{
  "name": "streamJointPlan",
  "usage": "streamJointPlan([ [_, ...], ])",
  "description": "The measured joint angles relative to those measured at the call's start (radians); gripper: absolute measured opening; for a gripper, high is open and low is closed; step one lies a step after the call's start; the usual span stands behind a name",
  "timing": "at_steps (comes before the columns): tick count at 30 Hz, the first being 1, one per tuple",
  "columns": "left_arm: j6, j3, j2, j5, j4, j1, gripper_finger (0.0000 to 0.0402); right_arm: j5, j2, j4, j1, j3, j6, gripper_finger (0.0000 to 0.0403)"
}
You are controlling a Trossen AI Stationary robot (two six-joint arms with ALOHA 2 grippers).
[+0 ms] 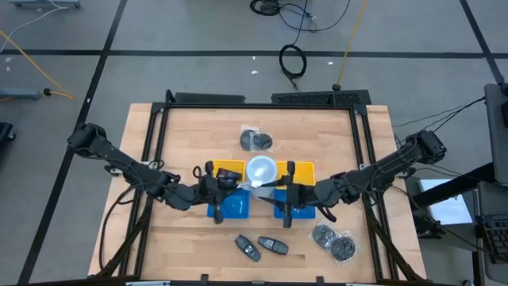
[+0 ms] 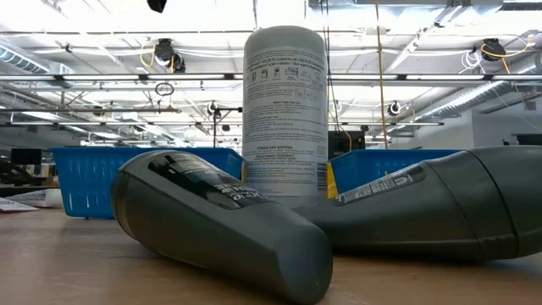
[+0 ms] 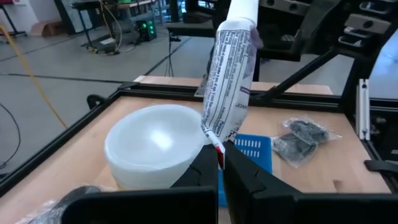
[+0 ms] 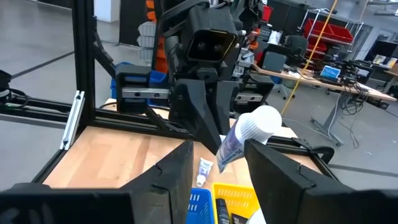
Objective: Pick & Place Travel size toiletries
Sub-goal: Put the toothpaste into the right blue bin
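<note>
Wood table (image 1: 349, 143), cluttered mid-zone. Nearest, at 6 o'clock from centre: two dark grey toiletry bottles, part of my job. At centre my left gripper (image 3: 221, 165) is clamped on the crimped tail of the toiletry tube (image 3: 229, 81), cap end pointing up, clear of the table, white bowl (image 3: 152, 146) just beyond at 12. My right gripper (image 4: 217, 155) comes in from 3 o'clock, fingers half spread either side of the tube's cap end, not squeezing afaict.

Risks, imo: the thin tail pinch lets the tube swing; if I let go w/ left before right closes, it drops into the bowl or the blue basket (image 1: 234, 206). Squeezing hard could buckle the tube.
</note>
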Motion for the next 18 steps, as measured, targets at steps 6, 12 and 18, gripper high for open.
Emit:
streamJointPlan([
  [6,0.016,0.0,0.0,-0.019,0.012,-0.006,0.0,0.001,0.0,-0.005,0.0,0.0,0.016,0.0141],
  [12,0.041,0.0,0.001,-0.035,0.022,-0.025,0.0,0.001,0.0,0.003,-0.01,0.0,0.025,0.0141],
  [18,0.037,0.0,0.001,-0.036,0.022,-0.032,0.0,-0.03,0.0,0.075,-0.018,0.0,0.019,0.0141],
])
